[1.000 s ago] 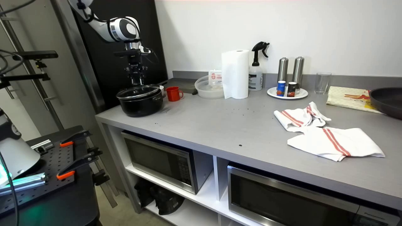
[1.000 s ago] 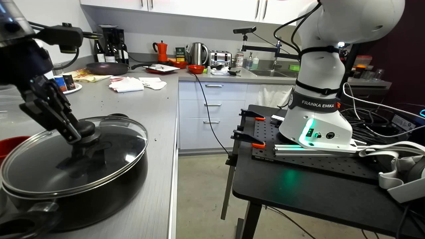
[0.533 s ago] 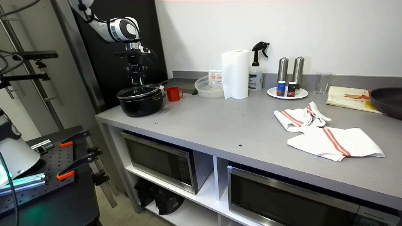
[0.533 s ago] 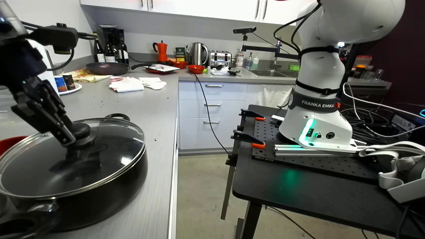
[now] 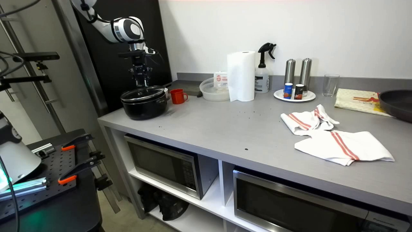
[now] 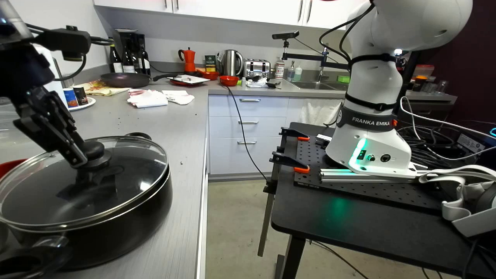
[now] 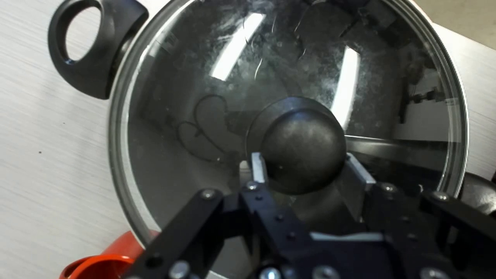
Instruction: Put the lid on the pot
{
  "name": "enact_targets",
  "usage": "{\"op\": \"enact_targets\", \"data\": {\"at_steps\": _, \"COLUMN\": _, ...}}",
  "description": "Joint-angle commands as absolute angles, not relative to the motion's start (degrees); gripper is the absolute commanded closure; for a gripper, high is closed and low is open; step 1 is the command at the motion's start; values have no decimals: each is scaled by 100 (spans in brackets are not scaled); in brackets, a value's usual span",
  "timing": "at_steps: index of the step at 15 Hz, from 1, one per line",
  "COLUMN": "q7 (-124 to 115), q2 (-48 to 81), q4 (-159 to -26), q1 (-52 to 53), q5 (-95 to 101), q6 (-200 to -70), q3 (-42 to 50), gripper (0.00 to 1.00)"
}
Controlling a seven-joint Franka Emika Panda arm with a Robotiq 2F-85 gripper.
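The lid, clear glass with a metal rim and dark knob, lies over the pot in both exterior views [image 5: 136, 94] [image 6: 128, 201] and fills the wrist view [image 7: 186, 77]. The black pot [image 6: 151, 228] stands on the counter, also in an exterior view [image 5: 145, 111]; its side handle [image 7: 116, 35] shows in the wrist view. My gripper [image 7: 306, 166] has one finger on each side of the knob [image 7: 306, 147] and is shut on it. In an exterior view the gripper [image 6: 79, 157] comes down from the upper left. The lid's near right rim shows a thin gap above the pot's rim.
A red cup [image 5: 178, 96] stands close beside the pot. A clear plastic bowl [image 5: 214, 91], paper towel roll [image 5: 241, 77] and spray bottle [image 5: 262, 79] stand farther along the wall. White towels [image 5: 341, 145] lie on the counter. The counter's front edge [image 6: 203, 201] runs near the pot.
In an exterior view, gripper and lid have shifted slightly left together, then risen a little. The gap between lid and pot rim shows more now. The pot has not moved.
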State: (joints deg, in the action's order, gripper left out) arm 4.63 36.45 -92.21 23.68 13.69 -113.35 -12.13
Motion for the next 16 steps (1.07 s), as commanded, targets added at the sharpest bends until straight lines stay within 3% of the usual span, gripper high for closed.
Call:
{"op": "enact_targets", "data": {"at_steps": 1, "q7": 576, "q2": 3629, "q4": -9100, "q1": 2345, "q5": 1401, "q6": -11185, "q3": -1238, "gripper": 77}}
{"op": "enact_targets", "data": {"at_steps": 16, "q7": 708, "q2": 3689, "q4": -9145, "q1": 2267, "q5": 1303, "q6": -11252, "q3": -1293, "gripper": 77}}
